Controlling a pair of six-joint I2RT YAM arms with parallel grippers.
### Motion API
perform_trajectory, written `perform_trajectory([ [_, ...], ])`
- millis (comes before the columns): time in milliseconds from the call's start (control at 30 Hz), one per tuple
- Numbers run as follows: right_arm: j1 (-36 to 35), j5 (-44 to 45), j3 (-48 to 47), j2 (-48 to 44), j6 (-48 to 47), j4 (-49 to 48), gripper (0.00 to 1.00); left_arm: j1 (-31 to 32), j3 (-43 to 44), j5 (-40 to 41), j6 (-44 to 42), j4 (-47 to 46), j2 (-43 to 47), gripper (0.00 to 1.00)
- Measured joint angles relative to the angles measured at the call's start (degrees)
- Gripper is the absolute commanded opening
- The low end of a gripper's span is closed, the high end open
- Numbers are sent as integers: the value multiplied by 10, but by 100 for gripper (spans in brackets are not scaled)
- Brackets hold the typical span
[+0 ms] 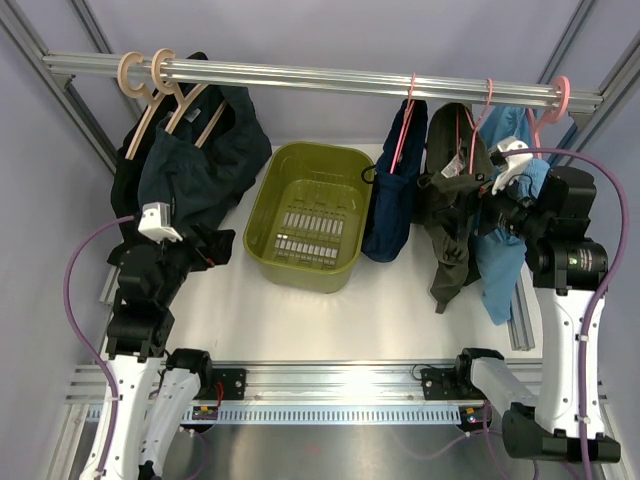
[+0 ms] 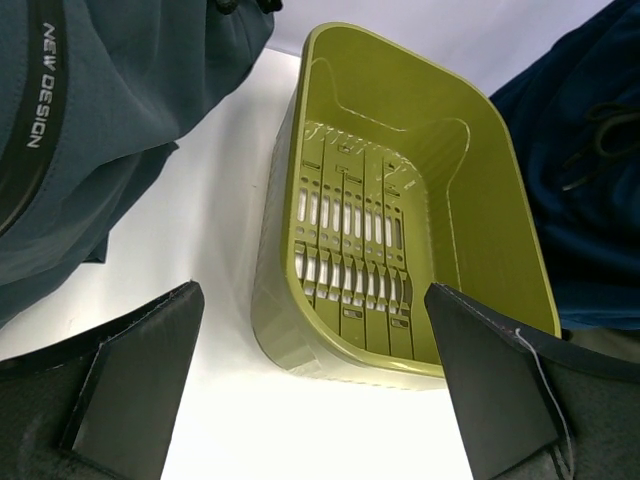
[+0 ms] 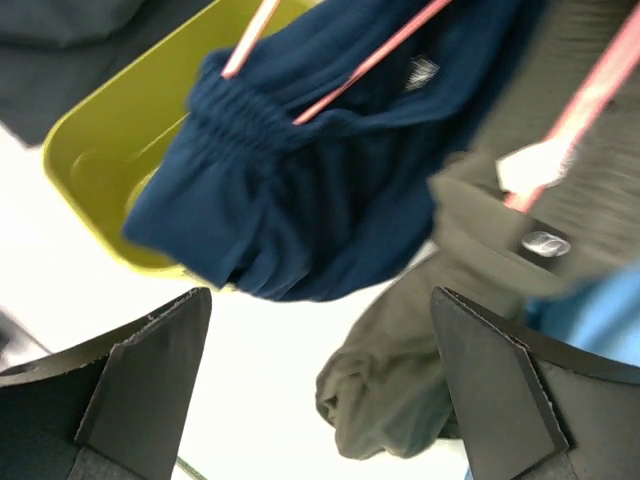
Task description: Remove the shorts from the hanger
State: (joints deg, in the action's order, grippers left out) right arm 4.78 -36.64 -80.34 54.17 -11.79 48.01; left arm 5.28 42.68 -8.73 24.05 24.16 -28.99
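Shorts [image 1: 392, 195] of dark navy fabric hang on a thin pink wire hanger [image 1: 405, 125] near the white desk's [image 1: 400, 310] far edge, apparently untouched; left hand [image 2: 312, 290] and right hand [image 3: 320, 295] gape, empty.

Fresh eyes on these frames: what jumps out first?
The olive-green basket sits mid-table, the brightest thing in view. Behind it an overhead rail carries clothes: a dark teal garment on wooden hangers at left, navy shorts on a thin pink hanger right of the basket, then an olive garment and a light blue garment. The left gripper and right gripper are open, holding nothing.
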Motion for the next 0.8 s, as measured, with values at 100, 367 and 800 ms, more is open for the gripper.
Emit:
perform_trajectory([
  [100,0,-48,-5,15,-30,28,99,0,1,-7,2,-5,-3,99],
  [367,-42,-72,-80,57,-17,45,100,0,18,-26,15,-13,-38,99],
  [800,-223,249,-92,127,186,-124,83,0,18,-50,58,-31,-49,99],
])
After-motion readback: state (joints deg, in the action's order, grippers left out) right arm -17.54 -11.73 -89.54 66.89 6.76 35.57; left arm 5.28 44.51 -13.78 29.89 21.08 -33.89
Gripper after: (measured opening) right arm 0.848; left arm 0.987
